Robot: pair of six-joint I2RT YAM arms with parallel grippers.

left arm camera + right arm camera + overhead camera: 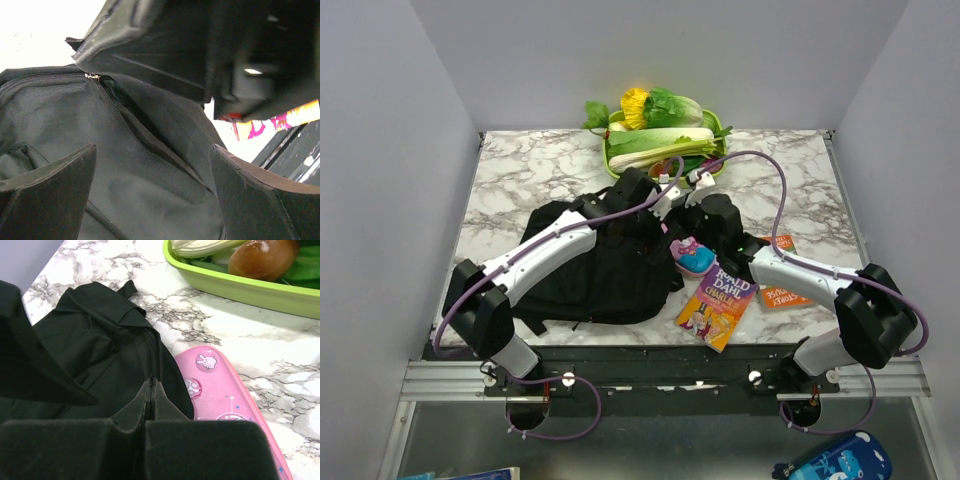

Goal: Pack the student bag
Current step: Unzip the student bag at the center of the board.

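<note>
The student bag (620,280) is lying centre-left in the top view on the worktop (510,180). The right end effector (151,386) is pressing together on the bag's zip edge; we are reading this as holding the mouth open. The left end effector (152,150) is hovering spread over the grey lining, gripping nothing. A pink pencil case (225,395) is lying just beside the bag's right edge. A Roald Dahl book (718,300) and an orange book (785,293) are sitting lower right, and a green vegetable tray (240,290) is sitting at the top. The raised flap is crowding the opening.

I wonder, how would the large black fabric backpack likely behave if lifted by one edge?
Probably floppy: the large black fabric backpack lies creased and slumped. Its opening likely sags shut when released. Woven cloth should grip, not slip.
</note>
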